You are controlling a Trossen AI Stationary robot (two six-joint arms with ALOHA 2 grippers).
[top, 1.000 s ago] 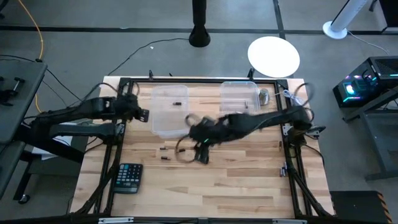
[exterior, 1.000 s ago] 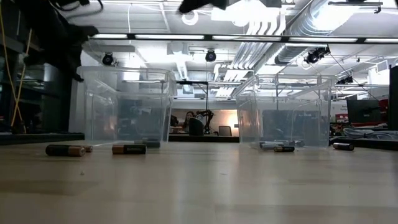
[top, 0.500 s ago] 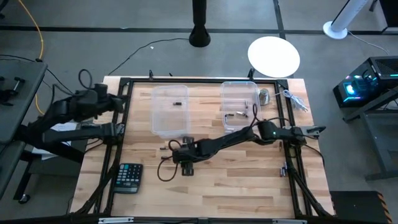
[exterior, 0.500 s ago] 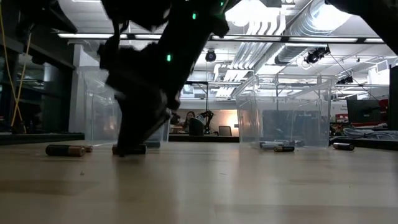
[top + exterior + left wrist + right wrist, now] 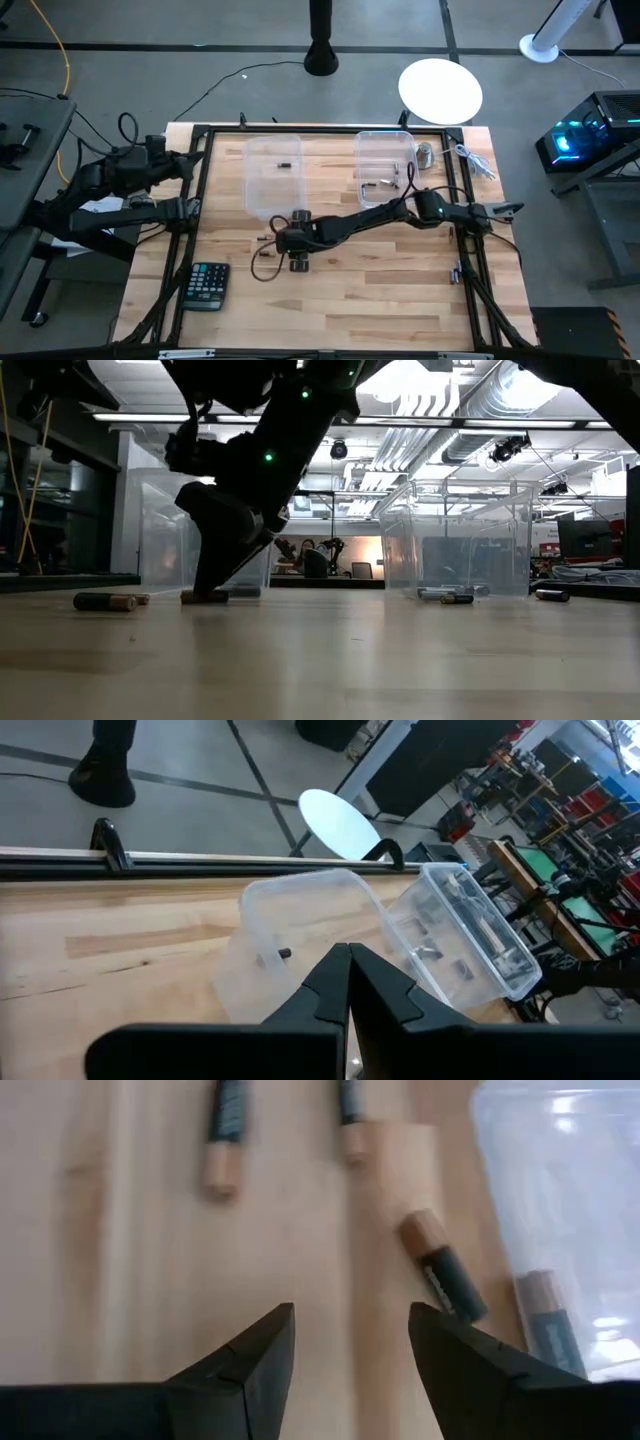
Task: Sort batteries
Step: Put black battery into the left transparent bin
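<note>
Beside the left bin (image 5: 272, 180), right claw (image 5: 283, 243) now lower, nearer batteries (image 5: 443, 1276).

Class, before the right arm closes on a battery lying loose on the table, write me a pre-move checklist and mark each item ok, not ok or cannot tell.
1. Right gripper open and empty: ok.
2. A loose battery lies close ahead of the right gripper's fingers: ok.
3. That battery sits centred between the jaws: not ok, it lies off to one side, beside the clear bin.
4. Neighbouring batteries kept apart from it: ok for the two farther ones; another lies right beside it.
5. Left gripper shut and parked off the table's left edge: ok.
6. Right gripper down at table level by the left bin: ok.
</note>
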